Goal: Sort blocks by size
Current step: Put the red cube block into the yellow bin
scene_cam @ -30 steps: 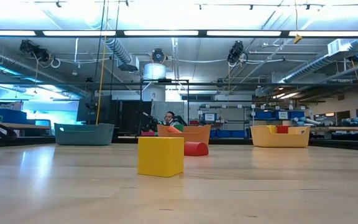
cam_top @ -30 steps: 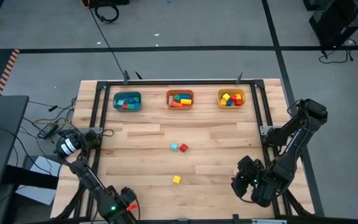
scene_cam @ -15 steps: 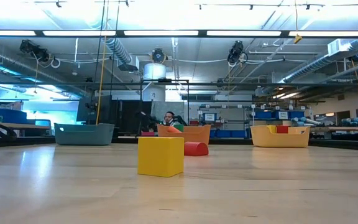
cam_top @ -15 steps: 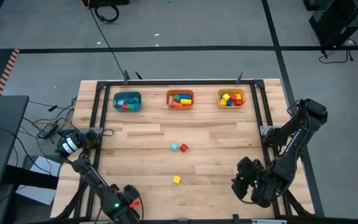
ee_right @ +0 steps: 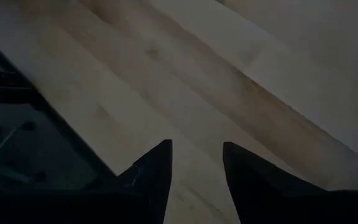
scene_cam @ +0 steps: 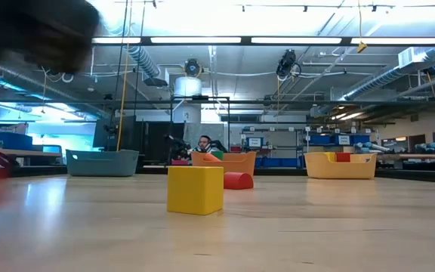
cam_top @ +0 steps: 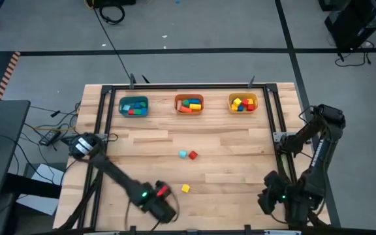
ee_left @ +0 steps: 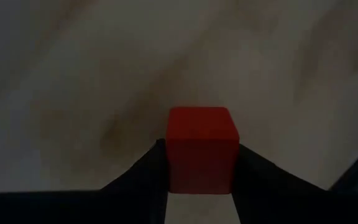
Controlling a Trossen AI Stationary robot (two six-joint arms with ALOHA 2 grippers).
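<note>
The left tool (ee_left: 201, 180) was clenched on a red cube (ee_left: 202, 148), low over the counter (cam_top: 142, 147) near its front edge, just beside a yellow cube (cam_top: 185, 188). Farther back lay a light blue cube (cam_top: 183, 154) touching a red block (cam_top: 192, 155). The right tool (ee_right: 196, 163) hung released at the front right corner, grasping nothing.

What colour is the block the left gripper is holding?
Red. The block shows best in the left wrist view, between the left gripper's fingers.
</note>
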